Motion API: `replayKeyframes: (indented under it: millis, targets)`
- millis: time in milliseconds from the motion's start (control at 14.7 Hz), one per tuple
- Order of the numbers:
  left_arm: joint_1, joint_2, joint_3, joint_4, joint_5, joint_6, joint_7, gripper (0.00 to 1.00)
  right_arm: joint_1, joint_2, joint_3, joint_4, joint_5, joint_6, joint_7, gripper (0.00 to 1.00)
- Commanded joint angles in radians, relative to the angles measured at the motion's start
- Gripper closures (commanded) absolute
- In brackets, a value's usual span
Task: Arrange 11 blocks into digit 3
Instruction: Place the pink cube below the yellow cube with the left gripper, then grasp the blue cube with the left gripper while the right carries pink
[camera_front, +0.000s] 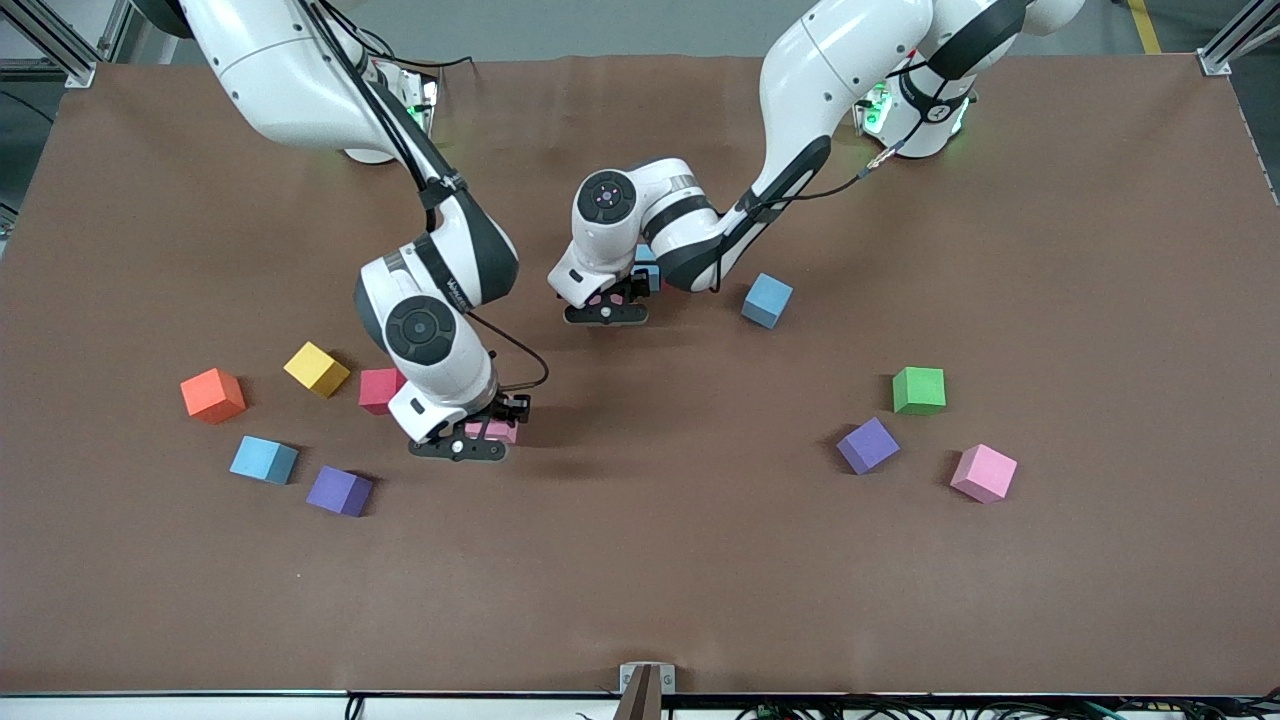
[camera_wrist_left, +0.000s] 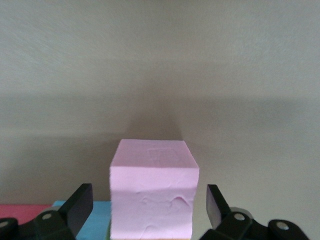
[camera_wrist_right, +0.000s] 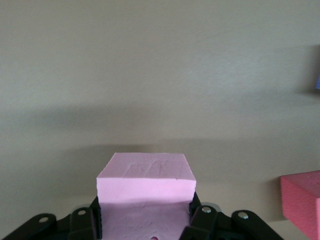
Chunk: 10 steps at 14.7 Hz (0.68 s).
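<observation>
— Most blocks are still scattered, the figure only just begun. What does the left gripper (camera_front: 606, 305) have?

— Nothing. From the front its hand covers the spot near the table's (camera_front: 640, 560) middle; only a sliver of blue shows beside the wrist. Its wrist view shows more: a pink block (camera_wrist_left: 152, 192) sits between the fingers (camera_wrist_left: 80, 205), which stand wide with a gap on each side. Edges of a blue block (camera_wrist_left: 97, 220) and a red one (camera_wrist_left: 20, 210) lie just beside it.

— And the right gripper (camera_front: 462, 440)?

— Up off the table, by the red block (camera_front: 380, 388), toward the right arm's end. From the front only a scrap of pink peeks out under the hand. The right wrist view settles it: the fingers (camera_wrist_right: 200, 217) are pressed against another pink block (camera_wrist_right: 146, 195), clamping it.

— The loose ones?

— At that end: yellow block (camera_front: 316, 368), orange cube (camera_front: 212, 394), blue block (camera_front: 264, 459), purple block (camera_front: 339, 490). Toward the left arm's end: another blue block (camera_front: 767, 299), green block (camera_front: 918, 389), a second purple block (camera_front: 867, 444), a third pink block (camera_front: 983, 472). All well apart, none touching.
</observation>
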Motion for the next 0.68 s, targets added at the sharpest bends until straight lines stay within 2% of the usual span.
replayKeyframes:
  millis: [0,272,408,611]
  targets:
    - [0.012,-0.096,-0.001,-0.03,0.016,-0.082,-0.006,0.0,0.016,0.03,0.007,0.038,-0.008,-0.013,-0.029,0.67]
    - [0.064,-0.194,-0.001,-0.032,0.0,-0.149,-0.015,0.0,0.056,0.03,0.007,0.041,0.001,-0.013,-0.029,0.7]
    - [0.127,-0.251,0.001,-0.032,-0.072,-0.249,-0.021,0.0,0.082,0.049,0.008,0.055,0.004,-0.008,-0.029,0.7]
    - [0.23,-0.316,0.001,-0.052,-0.1,-0.341,-0.041,0.0,0.128,0.075,0.01,0.072,0.08,0.01,-0.032,0.71]
